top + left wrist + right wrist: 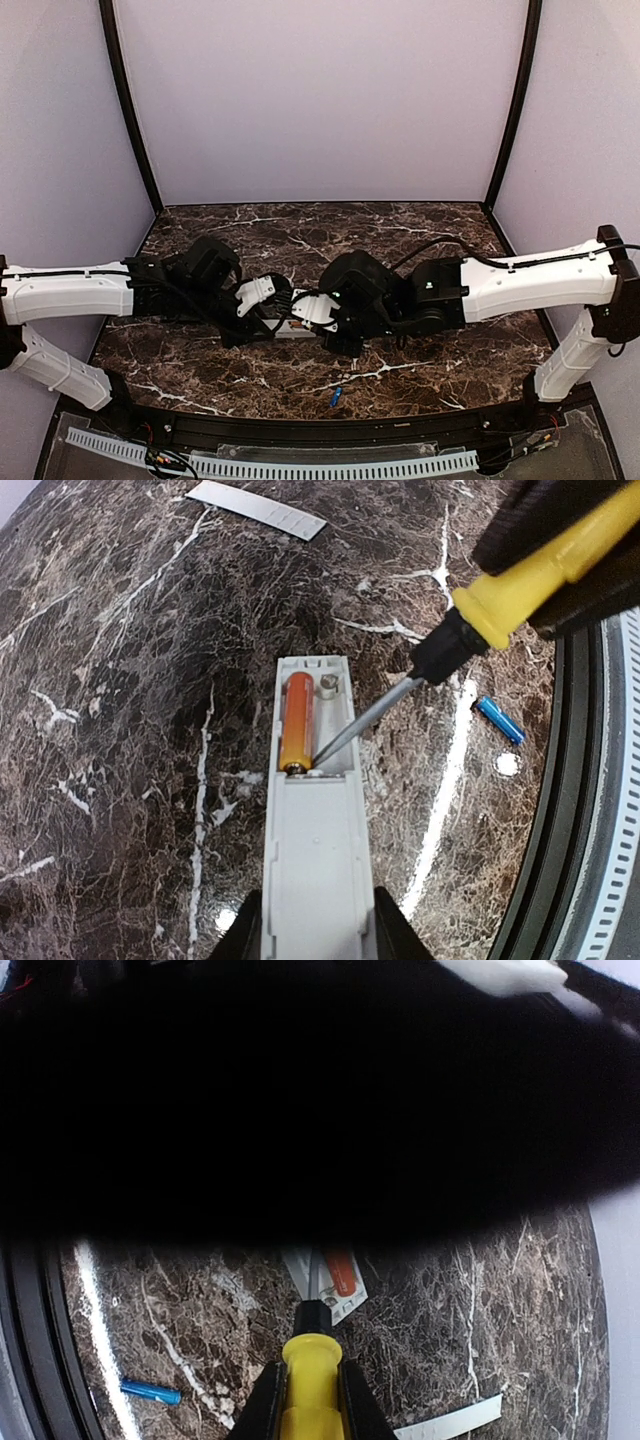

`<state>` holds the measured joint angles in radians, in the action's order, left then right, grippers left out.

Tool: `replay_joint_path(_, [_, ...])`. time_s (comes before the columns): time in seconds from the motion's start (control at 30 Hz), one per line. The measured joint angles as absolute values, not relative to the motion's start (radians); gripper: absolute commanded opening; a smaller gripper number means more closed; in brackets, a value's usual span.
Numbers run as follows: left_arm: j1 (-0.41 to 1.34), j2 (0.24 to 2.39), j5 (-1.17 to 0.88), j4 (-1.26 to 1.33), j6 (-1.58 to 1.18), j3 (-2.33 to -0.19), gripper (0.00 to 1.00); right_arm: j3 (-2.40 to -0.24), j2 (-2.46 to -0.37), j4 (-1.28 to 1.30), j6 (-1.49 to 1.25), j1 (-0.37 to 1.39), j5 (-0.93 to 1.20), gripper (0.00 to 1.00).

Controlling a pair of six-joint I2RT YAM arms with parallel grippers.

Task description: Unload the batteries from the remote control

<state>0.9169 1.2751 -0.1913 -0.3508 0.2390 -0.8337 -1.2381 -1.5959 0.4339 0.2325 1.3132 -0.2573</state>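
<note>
Gripping noted: left gripper [316, 935] pinches the left end of one slim white-grey plastic remote control [312, 830], which lies mid-table with its compartment open. One orange-red cylindrical cell [296, 722] sits inside. One blue cell [498, 719] lies loose near the near edge. Right gripper [312, 1405] clamps one yellow-handled screwdriver [520, 580], its tip at the orange cell's end. One flat white cover [256, 508] lies apart, on the far side.

Soft, even light is filling the booth; both wrist views are curving at their edges.
Small white glints are shining on the polished table [120, 680] beside the remote control [312, 850]; the screwdriver [530, 577] handle is blurring near the left wrist lens; a black unfocused shape [300, 1100] is blotting out the upper half of the right wrist view.
</note>
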Motion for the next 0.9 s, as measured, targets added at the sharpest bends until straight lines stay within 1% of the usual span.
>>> replay_joint_path(0.47, [0.873,1.289,-0.222,-0.351,0.181,-0.836,0.00,-1.245,-1.661,0.355,0.168,1.403,-0.458,0.00])
replay_joint_path(0.9, [0.839,1.295,-0.270,-0.347,0.149,-0.847,0.00,-1.242,-1.665,0.330,0.156,1.420,-0.510,0.00])
